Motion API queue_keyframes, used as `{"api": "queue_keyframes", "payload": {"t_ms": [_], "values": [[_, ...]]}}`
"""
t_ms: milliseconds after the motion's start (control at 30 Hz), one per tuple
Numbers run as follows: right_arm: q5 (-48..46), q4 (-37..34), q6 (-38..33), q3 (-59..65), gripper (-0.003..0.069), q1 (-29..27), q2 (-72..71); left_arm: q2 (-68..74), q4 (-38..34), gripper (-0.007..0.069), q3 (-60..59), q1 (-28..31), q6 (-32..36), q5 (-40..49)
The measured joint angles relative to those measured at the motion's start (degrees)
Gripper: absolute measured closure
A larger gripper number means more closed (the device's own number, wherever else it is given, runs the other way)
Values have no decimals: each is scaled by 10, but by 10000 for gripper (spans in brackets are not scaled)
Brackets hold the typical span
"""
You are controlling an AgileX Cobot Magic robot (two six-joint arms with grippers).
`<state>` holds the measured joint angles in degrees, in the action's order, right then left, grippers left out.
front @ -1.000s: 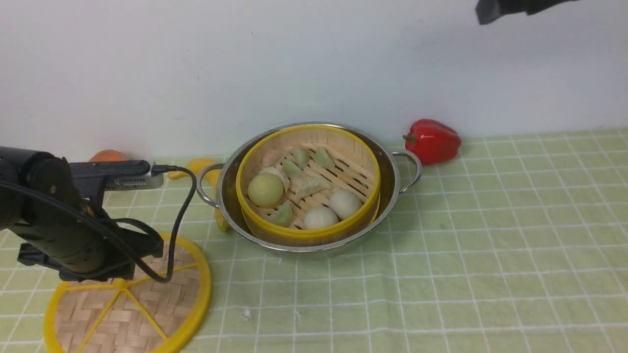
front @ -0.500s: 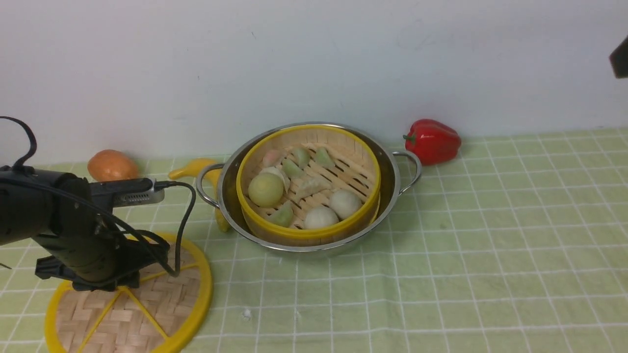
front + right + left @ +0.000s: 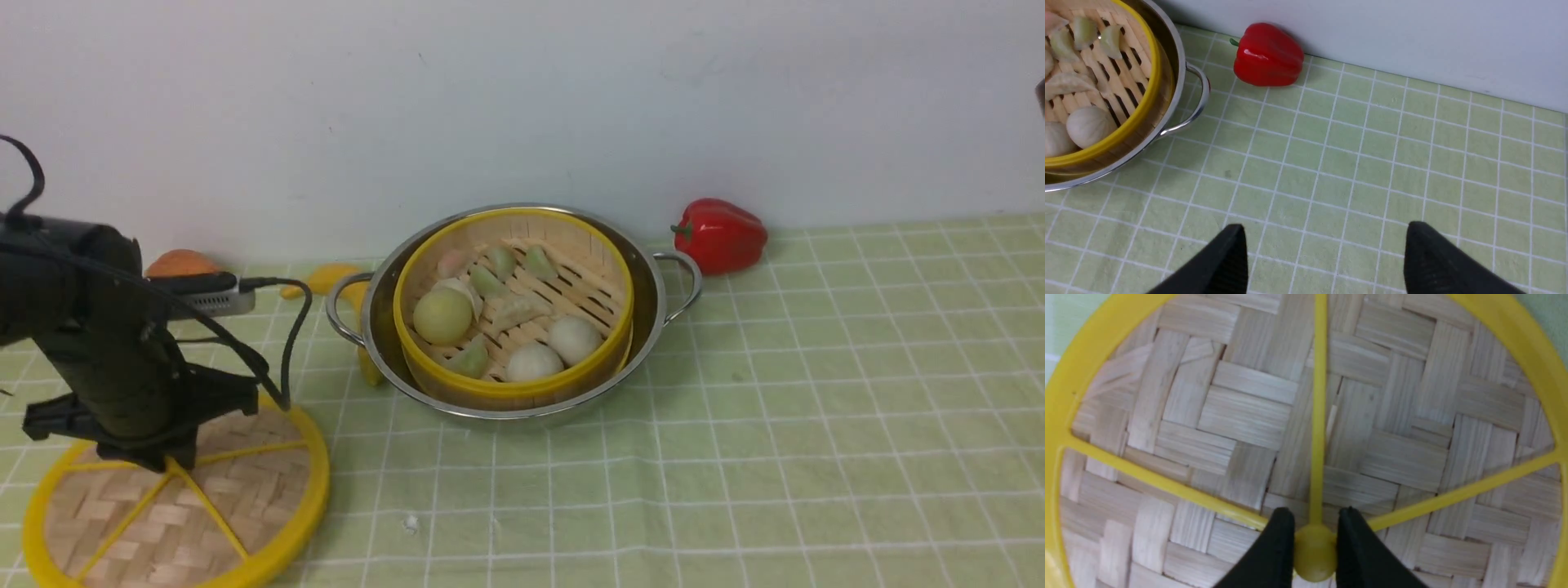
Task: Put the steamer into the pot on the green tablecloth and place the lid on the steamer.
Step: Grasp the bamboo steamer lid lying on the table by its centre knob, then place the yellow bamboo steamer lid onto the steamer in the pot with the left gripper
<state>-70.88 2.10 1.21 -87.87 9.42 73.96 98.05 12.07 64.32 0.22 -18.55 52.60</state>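
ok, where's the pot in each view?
Front: pot mid-frame.
Left wrist: not in it; the lid fills the picture.
Right wrist: pot cropped at the frame edge, one handle showing.
Shared landmark: red pepper beside that handle.

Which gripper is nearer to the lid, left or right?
Left. The left gripper clasps the lid at its centre hub; the right gripper hangs open above the green tablecloth, beyond the pot.

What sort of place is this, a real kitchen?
Probably a staged robot test bench, not a kitchen: a green tablecloth against a bare white wall, the left gripper gripping the lid, and the steamer in the pot near a red pepper.
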Motion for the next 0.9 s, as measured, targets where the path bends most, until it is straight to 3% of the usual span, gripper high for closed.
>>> {"api": "queue_keyframes", "payload": {"t_ms": [133, 267, 400, 533, 700, 900], "values": [[0, 6, 0, 1, 158, 0, -3, -31, 17, 505, 73, 0, 2, 64], [0, 11, 0, 1, 158, -1, -6, -49, -8, 505, 183, -21, 54, 104], [0, 11, 0, 2, 158, -2, -9, -19, -103, 505, 296, -103, 130, 102], [0, 11, 0, 2, 158, -2, -9, 64, -141, 505, 384, -188, 144, 101], [0, 11, 1, 2, 158, -2, -9, 182, -100, 505, 493, -250, 139, 118], [0, 11, 7, 2, 158, -2, -9, 281, -51, 505, 597, -264, 130, 160]]}}
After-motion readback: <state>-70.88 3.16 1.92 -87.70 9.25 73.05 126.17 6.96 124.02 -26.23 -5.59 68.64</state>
